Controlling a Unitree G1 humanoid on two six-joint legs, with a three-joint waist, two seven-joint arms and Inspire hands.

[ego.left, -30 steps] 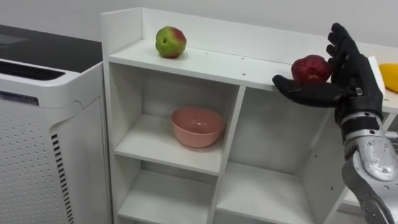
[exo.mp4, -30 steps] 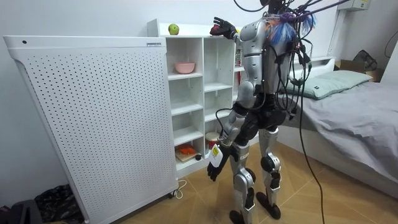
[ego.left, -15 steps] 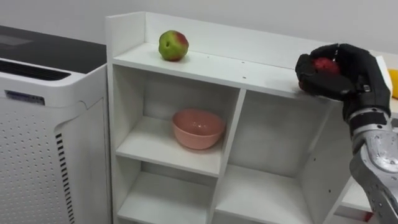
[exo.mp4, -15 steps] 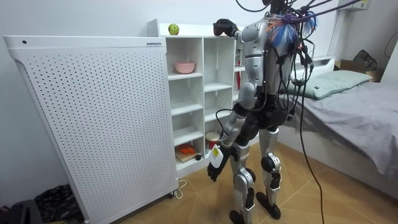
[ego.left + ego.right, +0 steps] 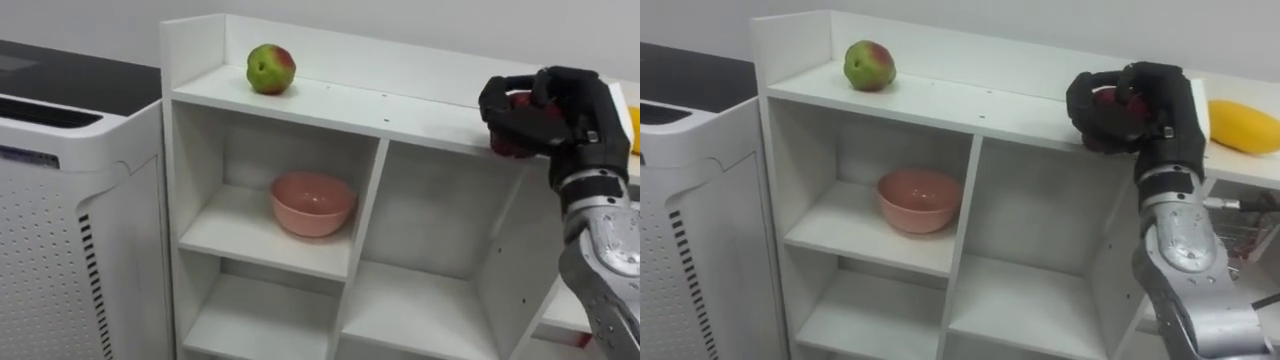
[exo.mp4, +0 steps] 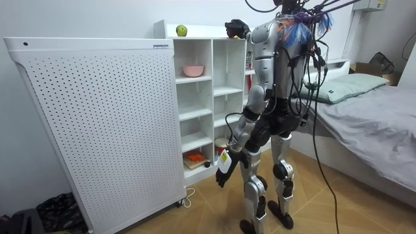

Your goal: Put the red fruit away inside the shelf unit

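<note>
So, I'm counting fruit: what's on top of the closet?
An apple at the left, a yellow fruit at the right, and a red fruit between them; the right hand's curled fingers cover most of it.

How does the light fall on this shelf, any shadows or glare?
Left eye view: soft light, no glare; the bowl sits in shade, the green apple casts a faint shadow. Right eye view: the right hand looks dark round the red fruit. Room view: white panel evenly lit.
</note>
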